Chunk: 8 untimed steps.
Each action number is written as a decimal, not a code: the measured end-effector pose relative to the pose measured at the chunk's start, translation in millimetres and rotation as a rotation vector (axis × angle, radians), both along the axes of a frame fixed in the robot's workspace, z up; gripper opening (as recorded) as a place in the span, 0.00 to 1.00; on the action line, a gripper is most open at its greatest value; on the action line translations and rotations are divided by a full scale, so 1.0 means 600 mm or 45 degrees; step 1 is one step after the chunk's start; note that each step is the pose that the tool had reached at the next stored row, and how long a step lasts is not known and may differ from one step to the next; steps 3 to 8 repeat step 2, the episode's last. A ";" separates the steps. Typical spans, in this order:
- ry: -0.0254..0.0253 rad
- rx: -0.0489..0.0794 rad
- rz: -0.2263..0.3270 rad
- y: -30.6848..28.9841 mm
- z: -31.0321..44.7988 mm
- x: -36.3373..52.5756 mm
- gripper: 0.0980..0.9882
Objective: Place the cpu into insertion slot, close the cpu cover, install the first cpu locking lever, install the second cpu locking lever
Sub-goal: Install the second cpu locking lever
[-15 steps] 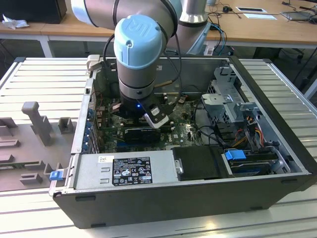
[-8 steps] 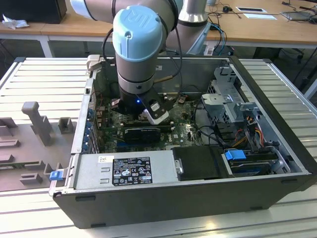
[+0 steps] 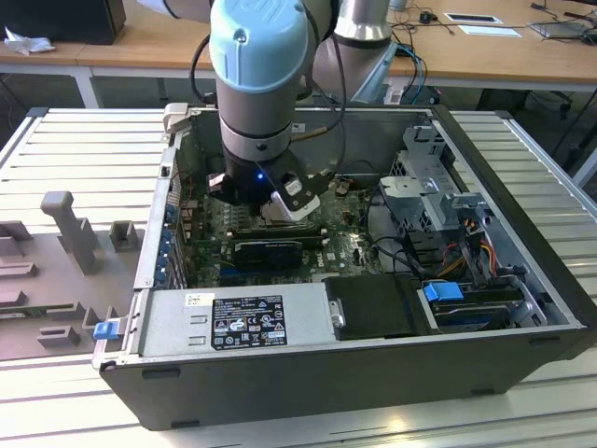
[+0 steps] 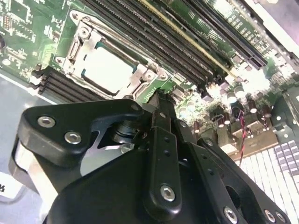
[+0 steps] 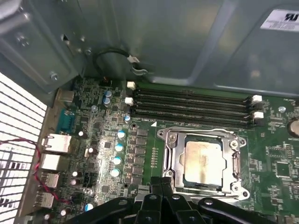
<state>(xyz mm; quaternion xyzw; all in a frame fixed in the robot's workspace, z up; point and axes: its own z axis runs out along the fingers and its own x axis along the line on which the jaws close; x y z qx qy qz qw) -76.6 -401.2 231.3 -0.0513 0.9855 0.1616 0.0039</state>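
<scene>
The pale silvery-beige square cpu lies flat in the insertion slot on the green board, showing through the window of the thin silvery cpu cover, which lies folded down flat over it in both wrist views.

The arm is reaching straight down, and its gripper is pointing down with fingers pressed together.
</scene>
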 end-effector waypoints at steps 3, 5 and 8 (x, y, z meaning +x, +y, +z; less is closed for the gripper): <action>-0.0002 0.000 0.000 0.0001 0.001 0.000 0.01; -0.0002 0.000 0.000 0.0001 0.001 0.000 0.01; -0.0002 0.000 0.000 0.0001 0.001 0.000 0.01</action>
